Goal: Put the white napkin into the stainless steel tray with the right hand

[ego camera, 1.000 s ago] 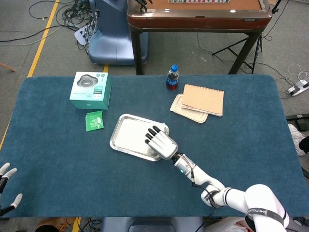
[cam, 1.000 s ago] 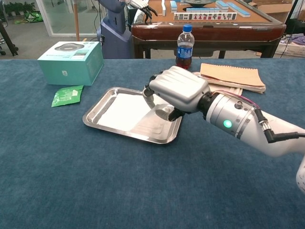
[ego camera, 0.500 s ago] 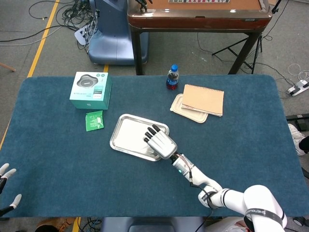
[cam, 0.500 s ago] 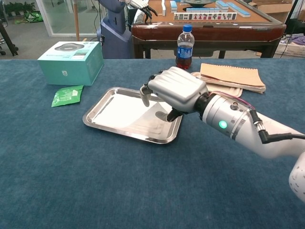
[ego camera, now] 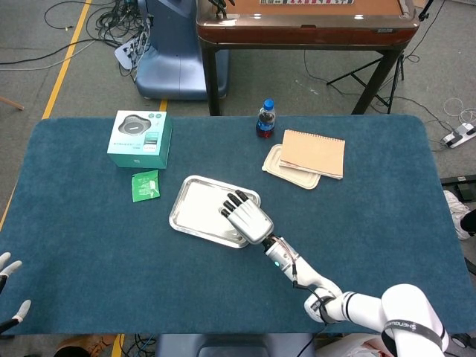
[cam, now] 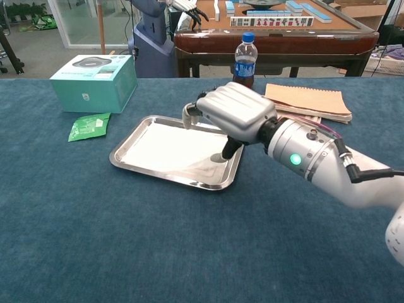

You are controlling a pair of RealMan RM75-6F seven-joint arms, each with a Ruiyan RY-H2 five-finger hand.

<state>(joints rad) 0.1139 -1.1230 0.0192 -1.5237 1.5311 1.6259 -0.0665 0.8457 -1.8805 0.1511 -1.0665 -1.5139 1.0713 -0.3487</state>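
The stainless steel tray (ego camera: pixel 177 216) (cam: pixel 125 161) lies at the middle of the blue table. It is empty; the white area on its floor is reflected light. My right hand (ego camera: pixel 249 219) (cam: pixel 233 115) hovers over the tray's right end, palm down and fingers spread and bent downward, holding nothing. Its thumb tip points down at the tray floor; whether it touches is unclear. Only the fingertips of my left hand (ego camera: pixel 6 264) show, at the bottom left edge of the head view; they are apart and empty.
A teal box (ego camera: pixel 139 139) and a green packet (ego camera: pixel 146 185) sit left of the tray. Behind it on the right are a drink bottle (ego camera: pixel 265 119) and a brown notebook (ego camera: pixel 313 152) on a beige plate (ego camera: pixel 277 165). A mahjong table stands beyond the far edge.
My right hand has risen a little and shifted slightly left over the tray. The reflection on the tray floor has changed. My left hand has stayed about where it was.
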